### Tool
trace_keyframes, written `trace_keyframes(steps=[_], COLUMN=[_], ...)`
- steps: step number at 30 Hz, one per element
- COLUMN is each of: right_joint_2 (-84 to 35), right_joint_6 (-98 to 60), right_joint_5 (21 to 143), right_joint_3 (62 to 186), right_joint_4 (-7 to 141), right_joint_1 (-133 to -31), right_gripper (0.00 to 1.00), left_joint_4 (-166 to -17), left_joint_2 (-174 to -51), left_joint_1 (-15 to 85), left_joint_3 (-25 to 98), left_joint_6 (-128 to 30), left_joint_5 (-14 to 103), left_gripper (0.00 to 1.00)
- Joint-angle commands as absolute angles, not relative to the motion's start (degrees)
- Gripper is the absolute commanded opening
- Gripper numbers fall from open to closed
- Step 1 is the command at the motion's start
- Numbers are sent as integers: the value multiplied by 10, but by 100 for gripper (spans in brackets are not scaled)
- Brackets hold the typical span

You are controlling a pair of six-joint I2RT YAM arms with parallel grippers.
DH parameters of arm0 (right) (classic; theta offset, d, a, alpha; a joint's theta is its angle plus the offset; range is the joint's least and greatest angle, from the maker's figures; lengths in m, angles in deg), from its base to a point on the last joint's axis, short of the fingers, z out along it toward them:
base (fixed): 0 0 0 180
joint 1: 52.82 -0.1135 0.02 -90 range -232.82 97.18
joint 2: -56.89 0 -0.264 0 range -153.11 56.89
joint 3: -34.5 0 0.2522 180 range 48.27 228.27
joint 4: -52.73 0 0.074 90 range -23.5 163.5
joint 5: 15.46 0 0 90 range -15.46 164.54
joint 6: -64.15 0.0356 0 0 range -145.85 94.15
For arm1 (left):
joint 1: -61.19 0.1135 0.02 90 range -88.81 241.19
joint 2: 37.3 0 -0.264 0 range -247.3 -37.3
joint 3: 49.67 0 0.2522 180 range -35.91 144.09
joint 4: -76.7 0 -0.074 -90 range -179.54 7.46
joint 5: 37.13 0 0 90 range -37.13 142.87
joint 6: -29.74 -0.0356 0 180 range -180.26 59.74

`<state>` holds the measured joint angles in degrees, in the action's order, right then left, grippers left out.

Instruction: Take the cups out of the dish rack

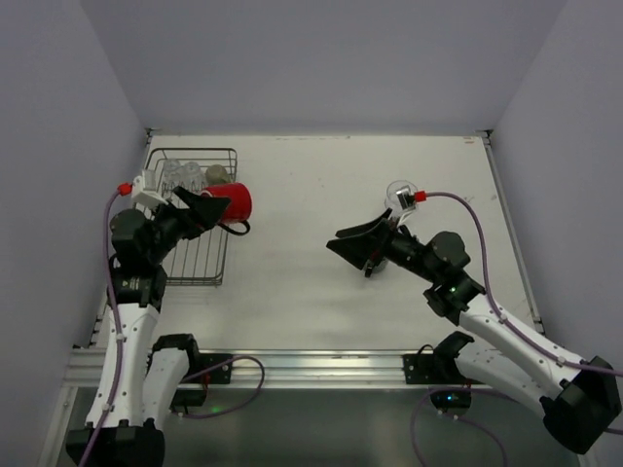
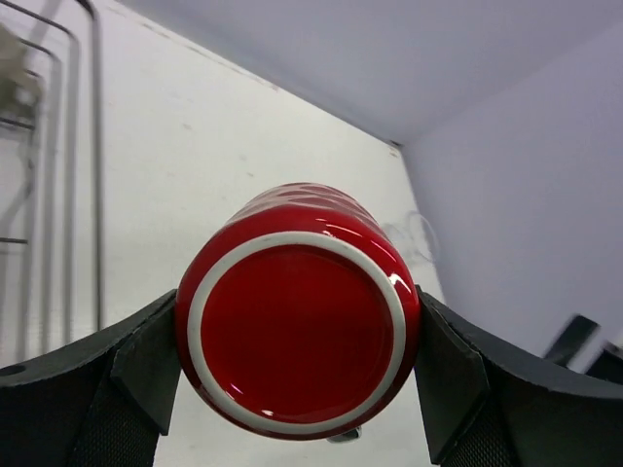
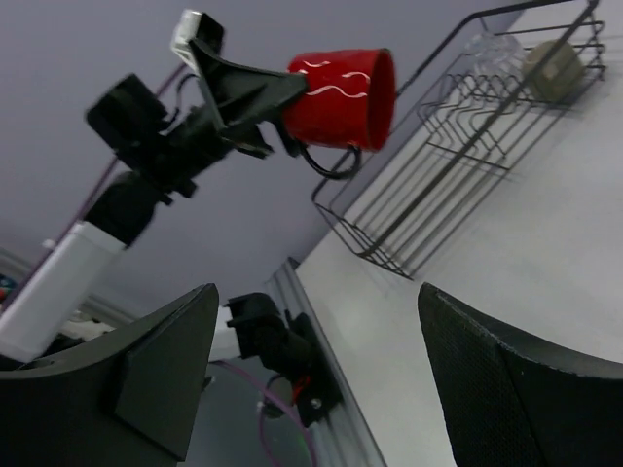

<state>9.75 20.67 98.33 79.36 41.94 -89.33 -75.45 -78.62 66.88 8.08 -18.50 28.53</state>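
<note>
The red mug point(image 1: 237, 201) lies on its side in the air over the right edge of the dish rack point(image 1: 198, 255), with my left gripper point(image 1: 215, 207) shut on it. In the left wrist view its base point(image 2: 295, 331) faces the camera, pressed between both fingers point(image 2: 146, 365). Its dark handle hangs below. Clear tumblers point(image 1: 179, 175) and a greyish-tan cup point(image 1: 216, 175) stand at the far end of the rack. Another clear tumbler point(image 1: 399, 194) stands on the table at centre right. My right gripper point(image 1: 353, 250) hovers open and holds nothing, just in front of that tumbler.
The rack sits in the table's far left corner, against the left wall. The right wrist view looks across the table at the red mug point(image 3: 343, 86), the rack point(image 3: 458, 156) and the tan cup point(image 3: 555, 62). A metal rail point(image 1: 311, 362) runs along the near edge.
</note>
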Motion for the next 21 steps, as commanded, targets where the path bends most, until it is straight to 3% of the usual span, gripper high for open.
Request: trace_keyframes(steps=[1,11,21], right_joint_2=[48,-109,-69], right_joint_6=[326,384,295], right_joint_5=[1022,1062,1040], right_joint_3=[791,825,841], right_joint_4=[232,81,180], right_joint_1=[-904,-932,-932], right_gripper=[84,78,74], left_joint_4=[-1019,-1194,-1204], left_joint_2=[-783,-833,-840], left_joint_1=[631,486,452], left_joint_3=[18,-18,-30], left_joint_6=[-18,31,22], left_joint_5=[88,118,139], left_gripper=[13,13,12])
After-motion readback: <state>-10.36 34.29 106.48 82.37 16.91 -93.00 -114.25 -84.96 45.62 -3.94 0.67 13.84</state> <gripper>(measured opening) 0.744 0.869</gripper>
